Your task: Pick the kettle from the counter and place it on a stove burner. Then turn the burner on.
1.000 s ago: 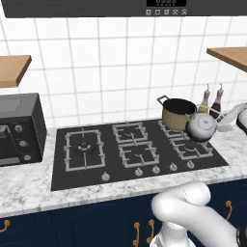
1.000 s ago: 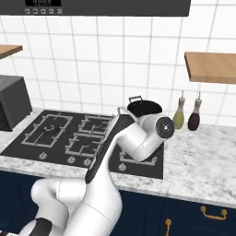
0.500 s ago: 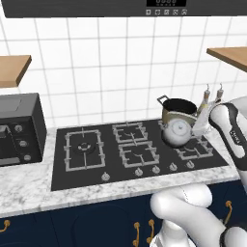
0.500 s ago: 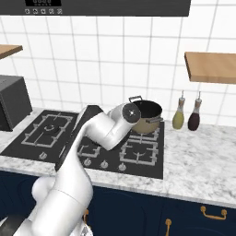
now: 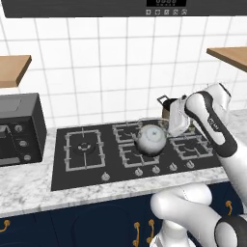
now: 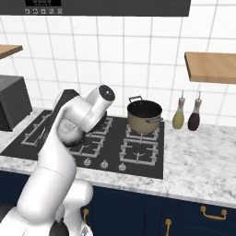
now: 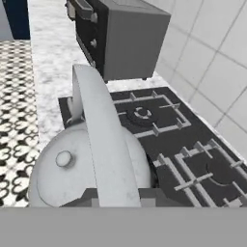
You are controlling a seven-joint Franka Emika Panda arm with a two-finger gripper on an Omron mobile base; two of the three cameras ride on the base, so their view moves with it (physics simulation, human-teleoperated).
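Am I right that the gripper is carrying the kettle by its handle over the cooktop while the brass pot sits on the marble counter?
Not quite. The pot sits on a rear burner of the cooktop, not on the counter, as the right base view shows. The gripper does carry the kettle by its handle.

- Even, bright rendered light; no clear source.
- Shadows soft and faint.
- Base views sharp; hand view coarse, slightly blurred close up.
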